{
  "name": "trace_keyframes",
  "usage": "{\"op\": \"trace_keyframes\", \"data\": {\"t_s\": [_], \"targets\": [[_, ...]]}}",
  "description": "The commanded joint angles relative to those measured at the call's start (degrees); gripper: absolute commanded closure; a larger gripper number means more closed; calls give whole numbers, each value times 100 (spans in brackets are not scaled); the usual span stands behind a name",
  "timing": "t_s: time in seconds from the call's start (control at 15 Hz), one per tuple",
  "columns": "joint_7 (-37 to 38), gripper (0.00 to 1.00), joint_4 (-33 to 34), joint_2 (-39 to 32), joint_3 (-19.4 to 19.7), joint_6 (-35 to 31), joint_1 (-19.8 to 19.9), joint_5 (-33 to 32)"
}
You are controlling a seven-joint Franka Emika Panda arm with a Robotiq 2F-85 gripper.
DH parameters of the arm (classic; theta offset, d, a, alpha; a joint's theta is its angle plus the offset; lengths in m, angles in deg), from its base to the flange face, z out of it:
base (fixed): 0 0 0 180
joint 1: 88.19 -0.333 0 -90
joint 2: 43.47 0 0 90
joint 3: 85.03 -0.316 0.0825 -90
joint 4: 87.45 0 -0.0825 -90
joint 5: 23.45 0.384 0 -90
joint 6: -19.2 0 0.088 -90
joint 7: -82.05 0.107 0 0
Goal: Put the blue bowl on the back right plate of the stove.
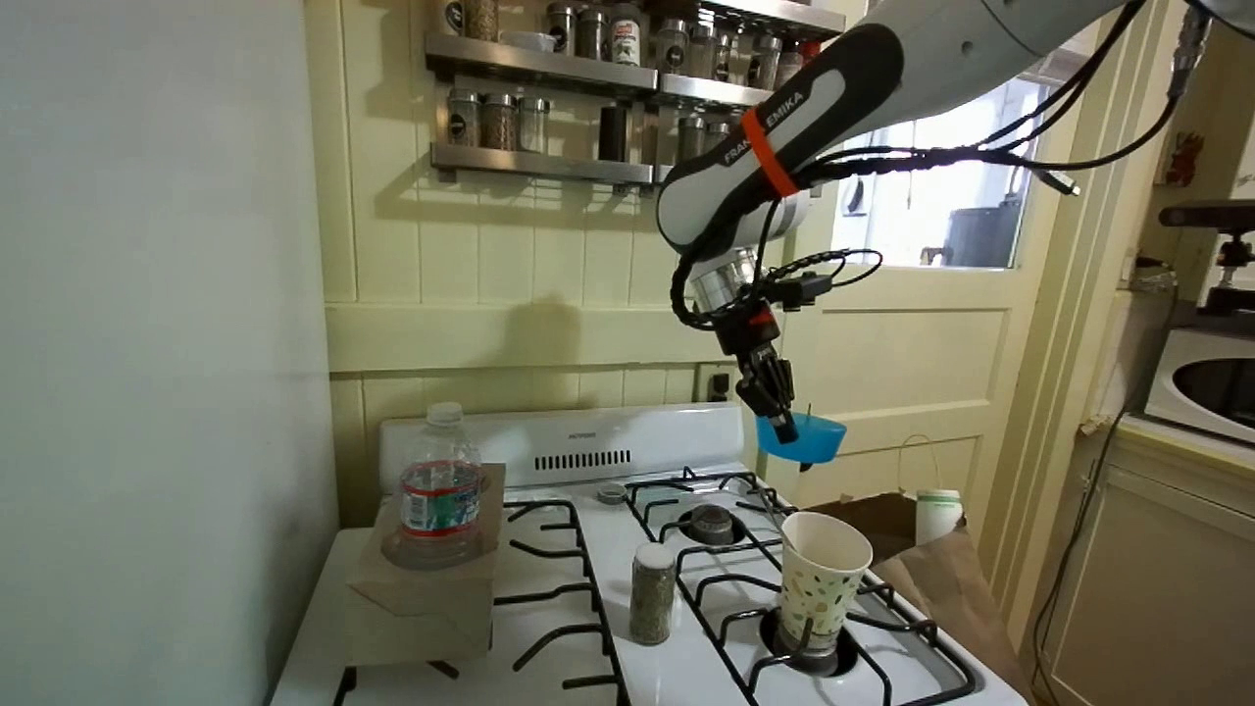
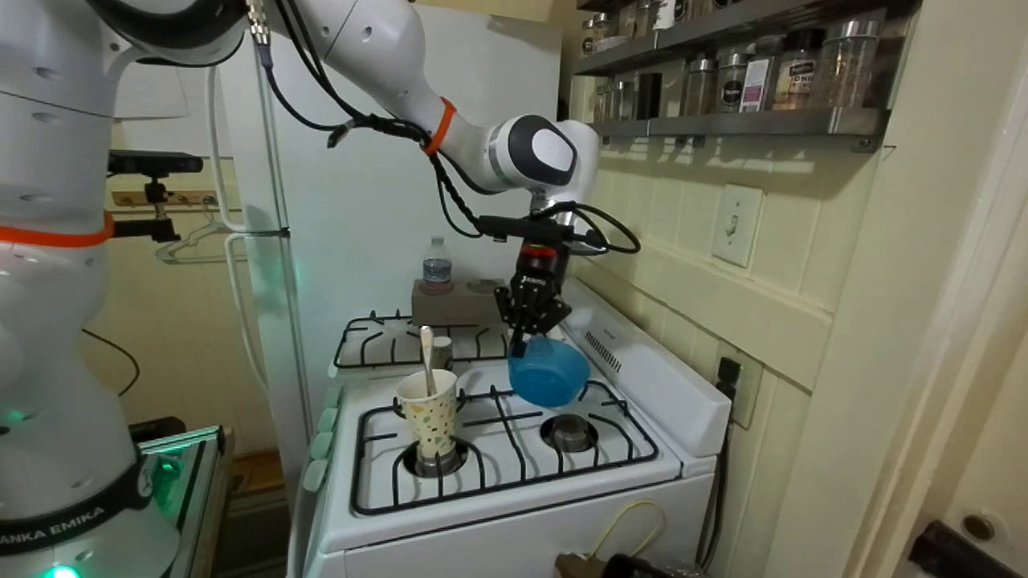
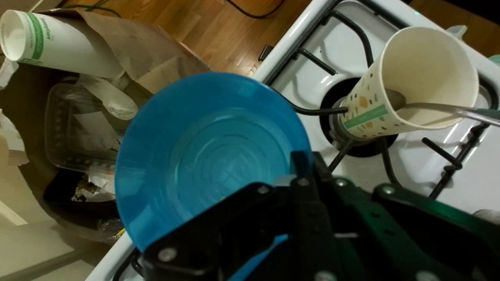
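Gripper (image 3: 310, 159): clamped on rim of blue bowl (image 2: 549, 373).
Bowl pos.: mid-air; you have it near back R stove plate (image 2: 571, 434), apart from it.
Front R burner (image 2: 436, 463): carries patterned cup (image 1: 820, 588), upright, w/ spoon (image 2: 427, 353) inside.
Jar (image 1: 651, 598): white-capped, upright; you see it btw. grates (image 1: 593, 588).
Box (image 2: 458, 311): L side, w/ bottle (image 1: 439, 500) on top.

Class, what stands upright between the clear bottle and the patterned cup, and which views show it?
A small white-lidded jar stands between the clear bottle and the patterned cup; both exterior views show it there.
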Motion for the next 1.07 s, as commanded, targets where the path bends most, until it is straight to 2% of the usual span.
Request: {"op": "trace_keyframes", "data": {"t_s": [0.0,0.33,0.67,1.0], "targets": [[17,99,457,-479,-159,52,10,-55],[662,99,1232,-1294,-304,163,-366,-435],[1661,99,1874,-1974,-222,377,-814,-756],[2204,99,2153,-2240,-134,280,-836,-676]]}}
